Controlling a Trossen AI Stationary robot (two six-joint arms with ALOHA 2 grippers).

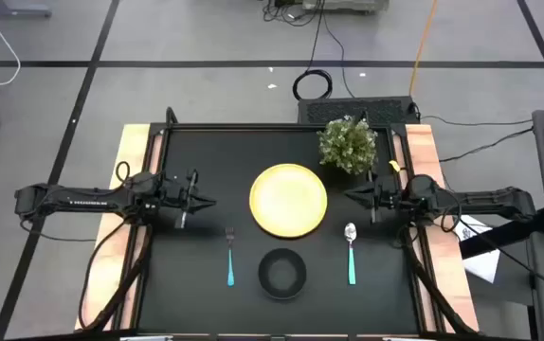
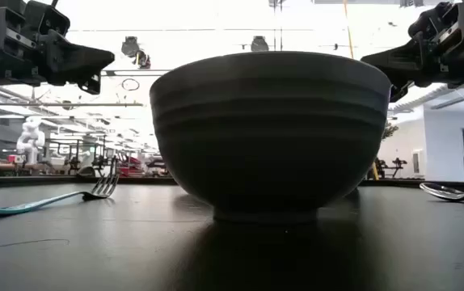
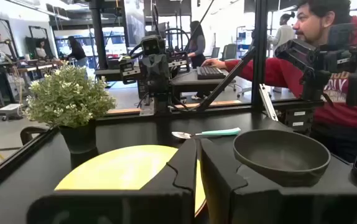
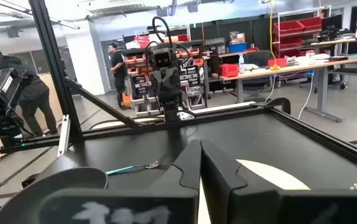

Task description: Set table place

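The matte black table (image 1: 206, 166) is seen from above with light wooden strips along its left and right sides. Nearest the front edge, the black bowl (image 1: 281, 272) stands upright, centred between the fork (image 1: 230, 254) on its left and the spoon (image 1: 350, 252) on its right; both utensils lie with teal handles toward the front edge, apart from the bowl. Behind the bowl, the yellow plate (image 1: 288, 199) rests flat at mid-table, close to the bowl but not touching it. Farther back, to the plate's right, a potted plant (image 1: 349, 144) stands near the rear edge.

The left gripper (image 1: 206, 201) is held over the table at the plate's left, and the right gripper (image 1: 353, 195) at the plate's right; both point inward. In each wrist view the fingers are seen pressed together with nothing between them.

Beyond the table, a grey floor with dark lines and trailing cables (image 1: 315, 83) is recorded.

The low view is filled by the bowl, so the plate is hidden there; both arms appear raised above the surface. Only the wrist views show the room's occupants: a seated person in a red sleeve (image 3: 328, 74) at a keyboard and, in the right wrist view, a person in dark clothing (image 4: 17, 99) beside the frame.
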